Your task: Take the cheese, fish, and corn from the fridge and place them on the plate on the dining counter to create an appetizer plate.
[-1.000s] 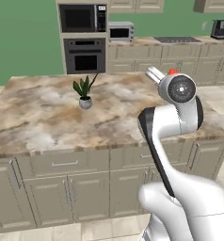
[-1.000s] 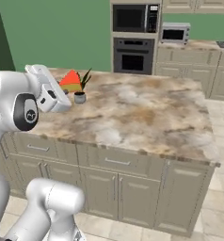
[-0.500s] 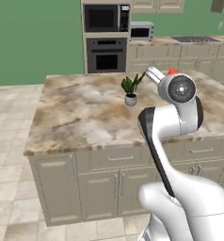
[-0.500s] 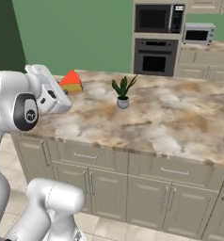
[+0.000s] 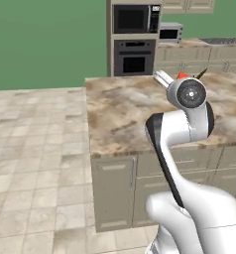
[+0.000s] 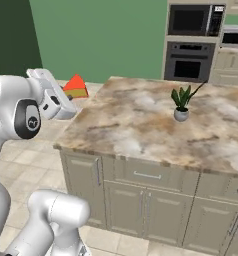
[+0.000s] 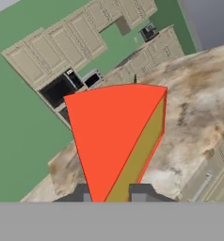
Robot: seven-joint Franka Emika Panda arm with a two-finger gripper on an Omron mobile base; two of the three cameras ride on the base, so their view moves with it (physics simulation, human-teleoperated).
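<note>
My claw is clamped narrow on the cheese, both fingertips pressed to the thin end of the wedge, so the broad orange face fans out straight ahead of me. In the right base view I carry the cheese high in the air at the tip of my claw, off the near corner of the dining counter, not touching it. A small potted plant stands on that counter, well apart from me. Far beyond are a wall oven and a microwave
</note>
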